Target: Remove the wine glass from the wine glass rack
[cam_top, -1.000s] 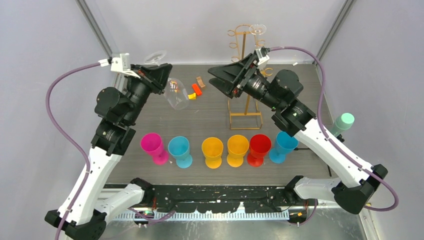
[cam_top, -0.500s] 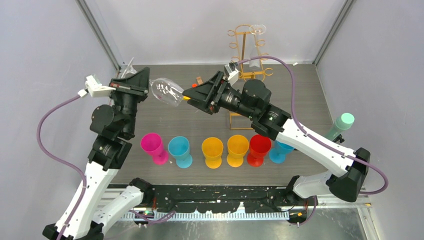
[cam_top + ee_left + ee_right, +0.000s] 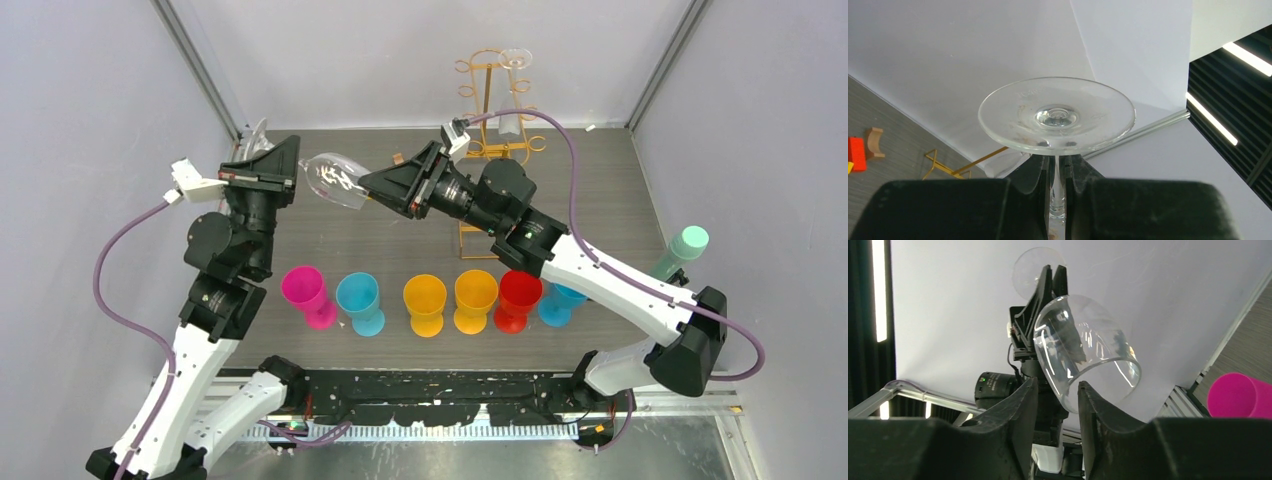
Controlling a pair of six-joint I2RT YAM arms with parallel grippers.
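Observation:
A clear wine glass lies sideways in the air, bowl pointing right. My left gripper is shut on its stem, just under the round foot. My right gripper is open, and its jaws stand on either side of the lower rim of the bowl. The right gripper faces the left gripper across the glass. The gold wire wine glass rack stands at the back of the table. A second clear glass hangs upside down on it.
A row of plastic goblets stands near the front: pink, cyan, two orange, red, blue. A mint cup stands far right. Small blocks, red and tan, lie behind the glass.
My left gripper has swung the glass from tilted down to lying sideways. My right arm has moved left from the rack until its open jaws reached the bowl's rim.

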